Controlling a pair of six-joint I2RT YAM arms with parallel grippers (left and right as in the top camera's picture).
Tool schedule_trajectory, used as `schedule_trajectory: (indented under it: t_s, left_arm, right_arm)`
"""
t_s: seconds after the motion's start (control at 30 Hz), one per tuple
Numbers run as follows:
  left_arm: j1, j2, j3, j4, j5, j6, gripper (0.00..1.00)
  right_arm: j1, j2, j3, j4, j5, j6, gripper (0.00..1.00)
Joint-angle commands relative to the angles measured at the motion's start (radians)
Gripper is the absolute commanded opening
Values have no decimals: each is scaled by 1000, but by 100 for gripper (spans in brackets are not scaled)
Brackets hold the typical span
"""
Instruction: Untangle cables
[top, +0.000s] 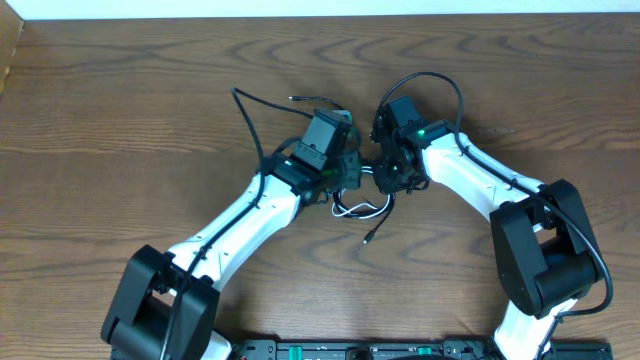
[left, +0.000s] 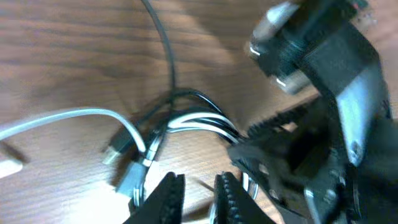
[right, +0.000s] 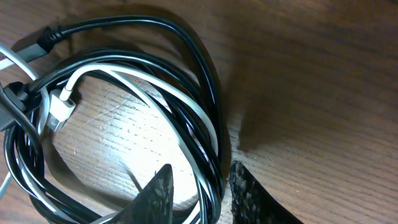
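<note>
Brown wood-grain bench (top: 120, 120), with both arms meeting head to head at its middle. The cable bundle (top: 360, 207) lies on the wood between them, a little towards the arms' bases from the two grippers. It is a set of black loops with a white cable (right: 155, 87) threaded through.

From the right wrist I see the right gripper (right: 202, 169) part open around a few strands, black and white, which pass between its two fingers. The rest of the coil spreads flat on the bench to one side, with a white plug (right: 59, 106) lying inside the loop.

The left gripper (left: 200, 183) stands narrow, with a slim gap between its tips and bare wood showing through. I see nothing pinched in it. It hovers well above the bundle, near a grey plug (left: 129, 179).

One black cable (left: 170, 56) runs out of the tangle and away across the bare wood. A loose black plug end (top: 368, 238) lies on the near side, apart from both grippers.
</note>
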Motion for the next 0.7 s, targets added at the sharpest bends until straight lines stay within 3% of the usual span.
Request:
schedule_trajectory:
  t_s: [0.0,0.27,0.67]
  left_arm:
    - [-33,24,3,11,-6,14,19]
    - [-63,137,2,90,-13,13,20]
    - [-2,191,-1,68,-93,14,28]
  right_arm:
    - [-7,9,-3,-4,-5,13,26]
    - [-43,9,-3,-11,-39,19,25]
    - [-39,9,-3,-11,-60,19,28]
